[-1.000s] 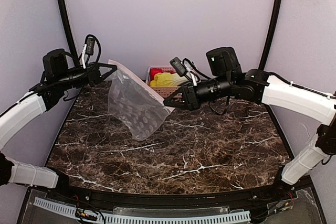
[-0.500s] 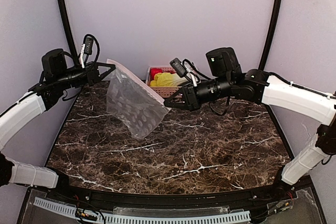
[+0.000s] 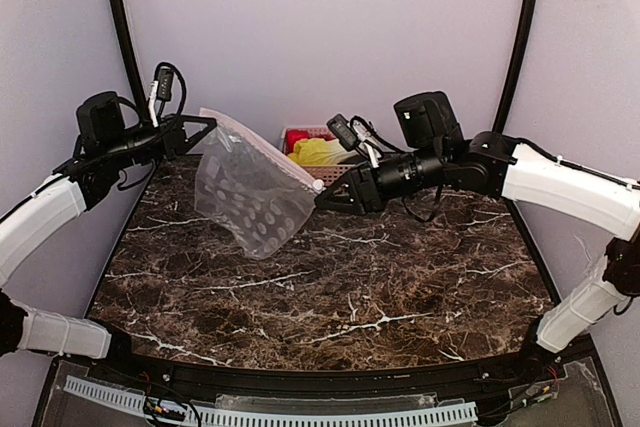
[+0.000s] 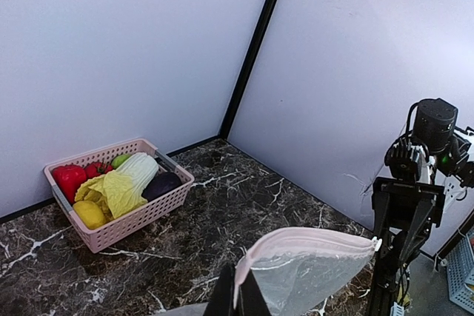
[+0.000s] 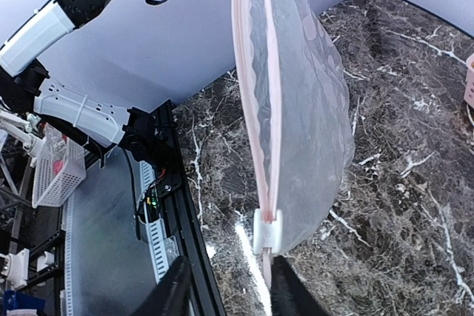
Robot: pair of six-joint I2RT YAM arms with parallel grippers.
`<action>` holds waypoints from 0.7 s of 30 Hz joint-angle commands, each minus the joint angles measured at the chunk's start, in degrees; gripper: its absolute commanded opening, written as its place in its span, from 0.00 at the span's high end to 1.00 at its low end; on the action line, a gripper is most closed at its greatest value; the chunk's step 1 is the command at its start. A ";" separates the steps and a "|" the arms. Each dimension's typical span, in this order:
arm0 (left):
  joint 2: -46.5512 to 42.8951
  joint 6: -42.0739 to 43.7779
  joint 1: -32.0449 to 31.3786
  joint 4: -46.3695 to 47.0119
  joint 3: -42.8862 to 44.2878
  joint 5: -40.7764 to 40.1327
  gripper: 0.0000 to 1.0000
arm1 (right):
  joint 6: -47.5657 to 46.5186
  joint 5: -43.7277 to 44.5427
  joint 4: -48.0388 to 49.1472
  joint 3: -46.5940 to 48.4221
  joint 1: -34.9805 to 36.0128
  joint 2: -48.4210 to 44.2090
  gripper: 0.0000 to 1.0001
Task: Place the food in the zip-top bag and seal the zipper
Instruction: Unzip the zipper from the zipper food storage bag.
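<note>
Where the marble table (image 3: 380, 287) meets the back wall at 12 o'clock: pink basket (image 4: 141, 220), holding all the food, i.e. cabbage (image 4: 127, 183), red pepper (image 4: 68, 177), yellow piece (image 4: 89, 214), green piece (image 4: 121, 159) and dark purple piece (image 4: 161, 185). Zip-top bag (image 3: 250, 202): clear w/ pale dots, held off the table at approx. 10–11 o'clock, body hanging below its mouth edge, apart from the basket. Zipper (image 5: 255, 109): pink-tinted strip along that edge, sloping from the left gripper (image 4: 237, 297) down to a white slider (image 5: 266, 233) at the R end. Left gripper: at 10 o'clock, jaws clamped on the bag's corner. Right gripper (image 5: 230, 264): near ctr-12 o'clock, just in front of the basket, jaws standing apart. Strip's tail below the slider runs close by one finger (image 5: 289, 290), not seen pinched.
</note>
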 commanded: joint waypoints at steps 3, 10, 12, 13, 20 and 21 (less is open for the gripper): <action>1.20 8.04 -5.81 -4.03 2.48 1.98 0.99 | 0.42 6.49 1.46 -1.77 -0.07 -5.59 0.44; 3.13 10.29 -12.33 -6.85 4.28 10.64 0.99 | -1.48 9.58 -1.32 -2.40 -1.16 -9.46 0.33; 4.23 8.98 -12.53 -6.85 4.95 15.49 0.99 | -2.33 10.19 -2.00 -2.72 -1.31 -11.34 0.29; 4.55 8.77 -12.71 -6.92 5.28 16.47 0.99 | -2.65 10.21 -2.07 -3.05 -1.34 -12.22 0.27; 6.00 9.04 -13.99 -7.92 6.03 19.89 0.99 | -4.27 11.40 -4.82 -1.82 -1.58 -13.96 0.21; 6.00 9.06 -14.11 -7.93 6.03 19.94 0.99 | -4.20 10.92 -5.20 -1.57 -1.54 -13.59 0.22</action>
